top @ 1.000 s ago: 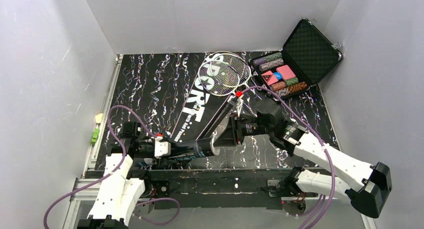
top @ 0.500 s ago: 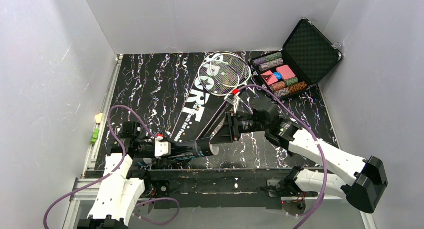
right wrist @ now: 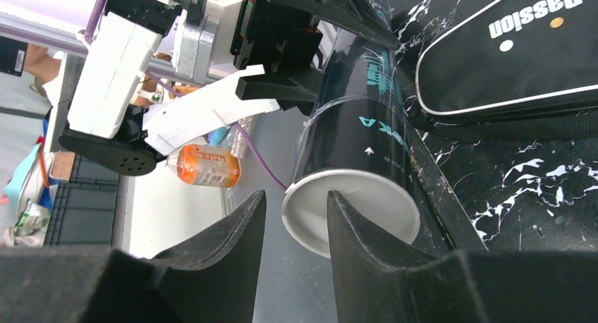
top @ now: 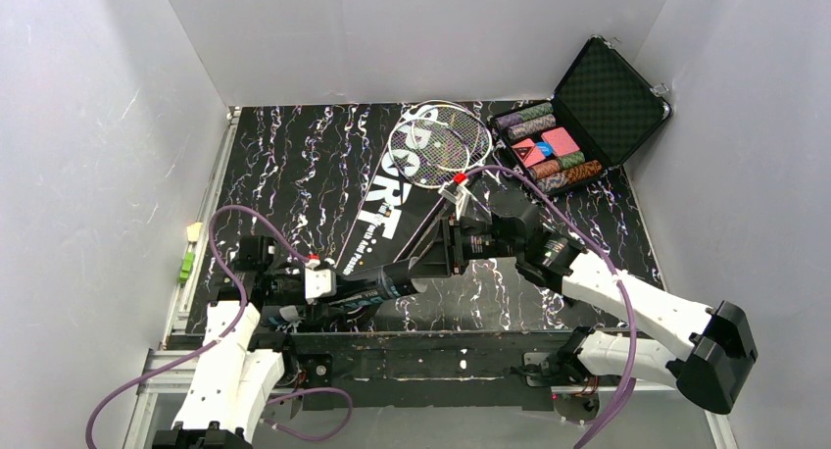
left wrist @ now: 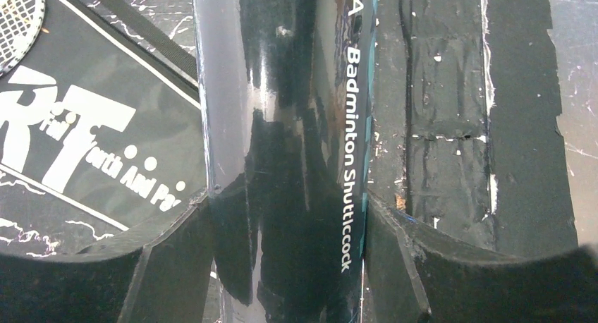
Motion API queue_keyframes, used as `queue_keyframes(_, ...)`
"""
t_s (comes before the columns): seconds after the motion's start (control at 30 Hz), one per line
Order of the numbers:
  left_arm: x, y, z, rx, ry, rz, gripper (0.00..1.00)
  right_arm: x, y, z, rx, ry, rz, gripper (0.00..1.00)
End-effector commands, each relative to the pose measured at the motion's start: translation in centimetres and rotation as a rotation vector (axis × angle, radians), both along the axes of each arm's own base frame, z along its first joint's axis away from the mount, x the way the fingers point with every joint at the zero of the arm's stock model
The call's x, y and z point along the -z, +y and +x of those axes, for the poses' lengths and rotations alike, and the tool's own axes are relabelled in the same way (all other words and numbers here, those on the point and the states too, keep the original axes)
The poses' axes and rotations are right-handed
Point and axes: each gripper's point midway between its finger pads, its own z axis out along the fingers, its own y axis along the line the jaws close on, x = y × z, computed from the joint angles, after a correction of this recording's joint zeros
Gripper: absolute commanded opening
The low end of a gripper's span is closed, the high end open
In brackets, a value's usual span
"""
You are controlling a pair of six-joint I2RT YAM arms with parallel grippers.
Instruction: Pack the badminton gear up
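My left gripper [top: 340, 290] is shut on the long black teal-printed tube [top: 377, 284], holding it low over the table's near edge. In the left wrist view the tube [left wrist: 282, 125], lettered "Badminton Shuttlecock", fills the gap between the fingers of the left gripper [left wrist: 288, 196]. My right gripper [right wrist: 296, 199] is open at the tube's white end cap [right wrist: 381, 206], with the cap's rim between its fingers. The black "SPORT" bag [top: 392, 199] lies flat mid-table. Two white-strung rackets [top: 441, 140] rest on its far end. No shuttlecocks show.
An open black hard case of coloured poker chips [top: 588, 116] stands at the back right. A scuffed black strip runs along the near table edge. Small yellow and green pieces [top: 188, 258] sit on the left rail. White walls enclose the table.
My right gripper has moved left up to the tube's white cap end. The tube's free end has risen a little in the left gripper's hold.
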Motion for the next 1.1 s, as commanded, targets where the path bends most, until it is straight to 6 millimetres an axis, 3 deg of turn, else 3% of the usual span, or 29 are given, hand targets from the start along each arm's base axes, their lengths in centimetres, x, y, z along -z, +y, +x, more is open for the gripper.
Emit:
queue_keyframes(0.0, -4.0, -1.8, 0.3, 0.026, -0.029, -0.17, 0.02, -1.4, 0.9, 1.0, 0.062, -0.072, 0.042, 0.46)
queue_keyframes(0.47, -4.1, -1.9, 0.2, 0.028, -0.036, -0.174, 0.02, -1.6, 1.8, 1.6, 0.09, -0.066, 0.055, 0.49)
queue_keyframes(0.73, -5.1, -2.2, 0.1, 0.037, -0.028, -0.209, 0.02, -0.7, -0.3, 2.2, 0.168, -0.048, 0.066, 0.49)
queue_keyframes(1.07, -5.1, -2.1, 0.0, 0.041, -0.036, -0.2, 0.01, -1.9, -3.1, 3.6, 0.229, -0.04, 0.113, 0.49)
